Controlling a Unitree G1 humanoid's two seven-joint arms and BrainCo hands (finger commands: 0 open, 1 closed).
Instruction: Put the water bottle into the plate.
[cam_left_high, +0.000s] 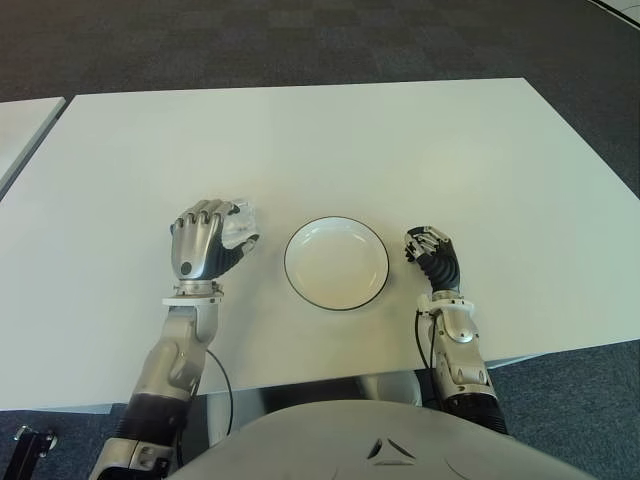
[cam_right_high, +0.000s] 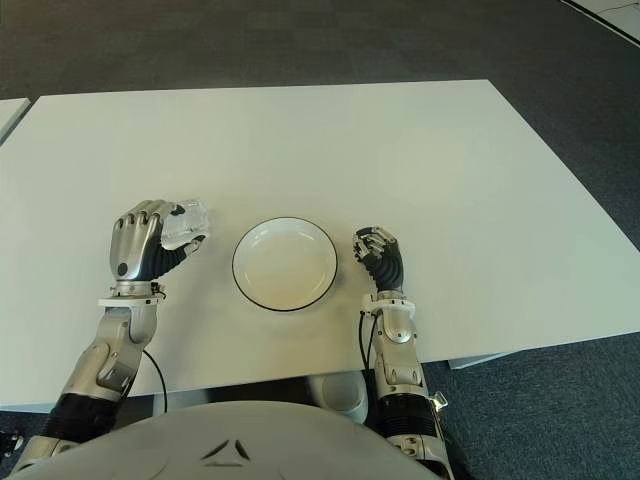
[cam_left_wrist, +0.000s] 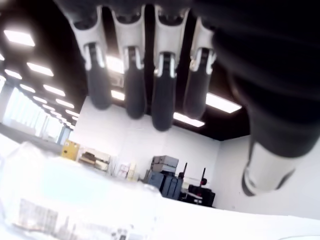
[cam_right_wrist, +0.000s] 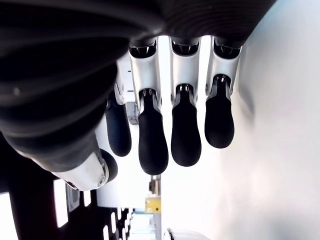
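A clear water bottle (cam_left_high: 240, 226) lies on the white table (cam_left_high: 320, 140), just left of the white plate (cam_left_high: 336, 262) with a dark rim. My left hand (cam_left_high: 207, 240) arches over the bottle, fingers (cam_left_wrist: 159, 95) curved above it and thumb beside it. In the left wrist view the bottle (cam_left_wrist: 65, 200) shows below the fingertips with a gap between them, so the hand does not grip it. My right hand (cam_left_high: 430, 247) shows just right of the plate, fingers (cam_right_wrist: 186, 125) loosely bent and holding nothing. Nothing lies in the plate.
The table's front edge runs close to my body. A second white table's corner (cam_left_high: 25, 115) shows at the far left. Dark carpet surrounds the tables.
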